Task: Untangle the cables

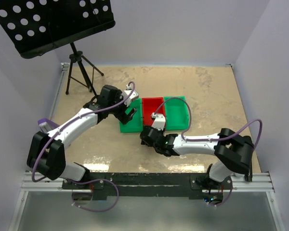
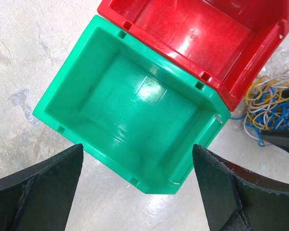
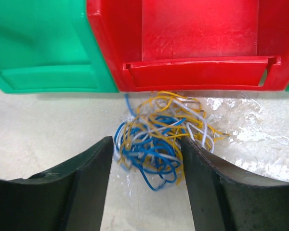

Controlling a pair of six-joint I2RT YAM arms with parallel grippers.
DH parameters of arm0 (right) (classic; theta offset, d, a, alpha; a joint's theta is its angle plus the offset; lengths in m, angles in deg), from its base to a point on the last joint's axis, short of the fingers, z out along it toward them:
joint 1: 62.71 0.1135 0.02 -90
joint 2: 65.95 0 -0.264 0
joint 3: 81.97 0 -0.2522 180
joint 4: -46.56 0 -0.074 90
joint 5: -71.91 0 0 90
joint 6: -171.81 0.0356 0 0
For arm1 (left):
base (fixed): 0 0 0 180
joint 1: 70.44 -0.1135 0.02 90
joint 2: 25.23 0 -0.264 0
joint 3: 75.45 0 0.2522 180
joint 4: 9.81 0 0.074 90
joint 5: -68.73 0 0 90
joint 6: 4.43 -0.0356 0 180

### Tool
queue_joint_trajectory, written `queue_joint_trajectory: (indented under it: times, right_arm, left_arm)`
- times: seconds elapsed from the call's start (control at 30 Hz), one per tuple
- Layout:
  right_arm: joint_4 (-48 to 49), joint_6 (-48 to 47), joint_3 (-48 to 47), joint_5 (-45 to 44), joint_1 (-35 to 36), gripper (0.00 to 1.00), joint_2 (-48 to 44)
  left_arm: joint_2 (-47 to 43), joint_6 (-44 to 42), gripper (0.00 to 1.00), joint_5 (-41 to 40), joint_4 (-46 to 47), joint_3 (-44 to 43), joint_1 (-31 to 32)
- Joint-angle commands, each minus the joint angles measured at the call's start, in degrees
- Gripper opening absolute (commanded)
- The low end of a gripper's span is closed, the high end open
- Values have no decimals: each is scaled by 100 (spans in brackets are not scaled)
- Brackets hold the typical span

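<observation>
A tangle of blue, yellow and white cables (image 3: 156,139) lies on the table just in front of the red bin (image 3: 197,72). My right gripper (image 3: 147,140) is open and low over it, one finger on each side of the tangle's blue part. In the top view the right gripper (image 1: 148,134) hides the tangle. My left gripper (image 2: 137,149) is open and empty, hovering over the near corner of the empty left green bin (image 2: 139,106). The tangle also shows at the right edge of the left wrist view (image 2: 269,106).
Three bins stand side by side at mid-table: the left green bin (image 1: 130,126), the red bin (image 1: 152,107) and the right green bin (image 1: 178,113). A black music stand (image 1: 53,24) on a tripod (image 1: 79,67) stands at the back left. White walls enclose the table.
</observation>
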Motion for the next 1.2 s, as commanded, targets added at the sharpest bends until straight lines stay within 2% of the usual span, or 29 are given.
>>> queue_joint_trajectory:
  times: [0.0,0.07,0.23,0.3,0.33,0.5,0.53,0.57,0.6,0.67,0.7,0.87,1.03,1.17]
  right_arm:
    - [427,-2,-146,-37,-2,58,188]
    - [471,-46,-137,-11,15,49,215]
    - [480,-56,-5,200,296,19,92]
    - [305,15,12,279,550,13,39]
    - [208,93,4,297,673,12,-4]
    - [-65,506,100,569,1245,13,-189]
    - [-91,551,126,613,1298,16,-233]
    - [-135,621,135,622,1333,25,-268]
    - [-223,656,127,596,1334,37,-321]
    - [-381,709,83,482,1325,54,-487]
    - [-477,753,48,473,1334,59,-601]
    - [-1004,955,-49,262,1325,61,-1172]
    - [-1383,1403,363,340,1334,56,-1647]
    - [-1331,1684,794,595,1316,49,-1736]
  left_arm:
    - [-335,-65,100,161,-248,-106,-16]
    - [-397,-92,100,143,-275,-71,-16]
    - [-441,-118,100,257,-345,-18,-16]
    - [-450,-127,100,310,-363,-9,-16]
    - [-450,-144,100,354,-398,-9,-16]
    - [-494,-372,100,722,-687,26,37]
    - [-520,-443,100,784,-749,60,72]
    - [-538,-513,100,828,-811,78,107]
    - [-555,-583,100,863,-863,131,142]
    - [-582,-706,100,908,-943,192,195]
    - [-582,-759,100,916,-987,227,212]
    - [-573,-1110,100,1039,-1276,246,221]
    - [-713,-1506,100,1478,-1672,386,283]
    - [-871,-1639,100,1488,-1638,675,616]
